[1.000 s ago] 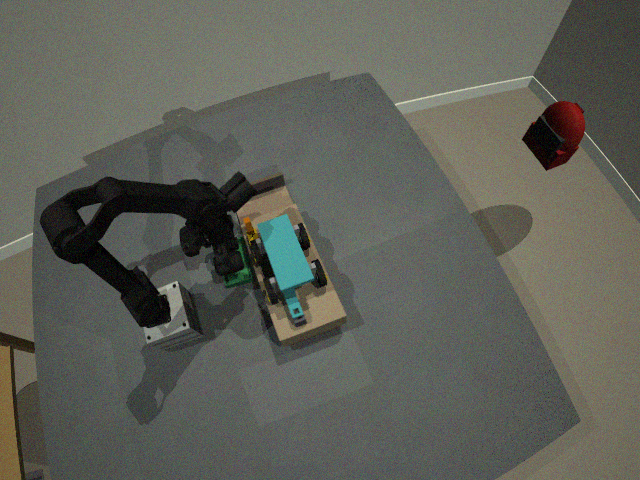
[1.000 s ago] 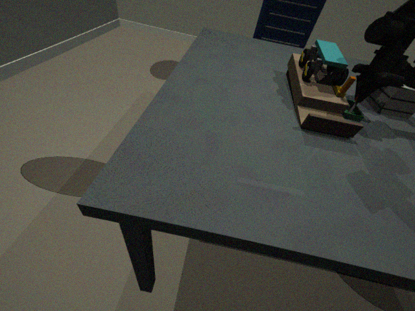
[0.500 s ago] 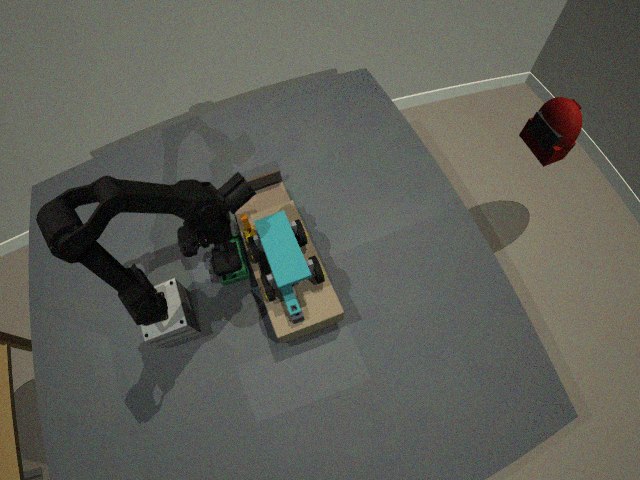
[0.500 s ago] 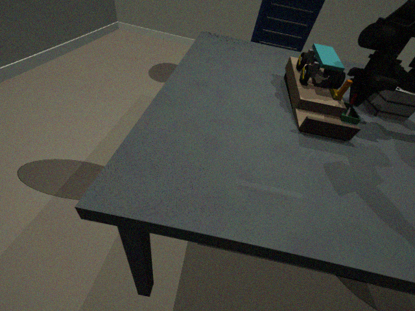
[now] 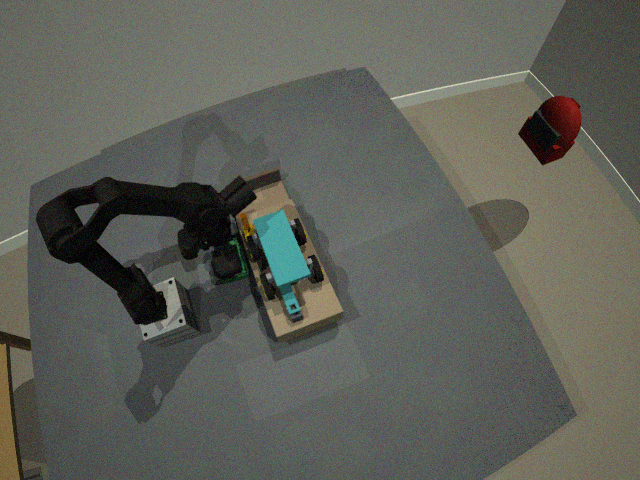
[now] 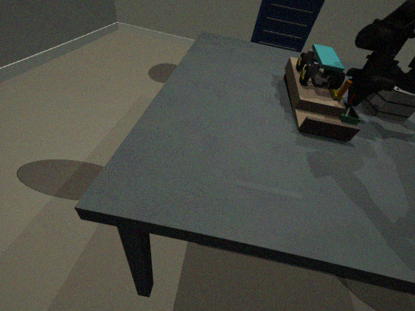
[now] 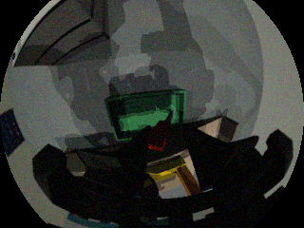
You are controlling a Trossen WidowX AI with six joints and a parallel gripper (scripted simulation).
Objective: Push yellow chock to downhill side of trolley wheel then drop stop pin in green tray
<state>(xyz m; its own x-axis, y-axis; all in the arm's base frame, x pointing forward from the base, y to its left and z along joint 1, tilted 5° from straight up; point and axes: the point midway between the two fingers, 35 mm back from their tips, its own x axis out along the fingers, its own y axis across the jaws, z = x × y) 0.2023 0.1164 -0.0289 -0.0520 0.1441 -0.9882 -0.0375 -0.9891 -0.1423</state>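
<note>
Top: on a grey table (image 5: pixel 392 310) (image 6: pixel 187 161), a turquoise, black-wheeled trolley (image 5: pixel 281 248) (image 6: pixel 327 56) stood on a wooden ramp (image 5: pixel 315 304) (image 6: pixel 296 93); the yellow chock with orange handle (image 5: pixel 245 223) (image 6: pixel 344 90) (image 7: pixel 188 180) sat beside its downhill wheel, towards eleven—seemingly set.

Exterior: pale walls; blue cabinet (image 6: pixel 288 23) at one o'clock.

Wrist: black gripper (image 5: pixel 227 235) (image 6: pixel 355 100) (image 7: pixel 166 127) closed on the red-headed pin (image 6: pixel 351 98) (image 7: pixel 158 140), now out, by the green tray (image 5: pixel 235 279) (image 6: pixel 350 119) (image 7: pixel 180 106)—settling and withdrawal remained.

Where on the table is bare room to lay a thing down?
Room shows between the ramp and the table's edge, opposite the arm's base. Crowded: between base and ramp, where the green tray sits.
</note>
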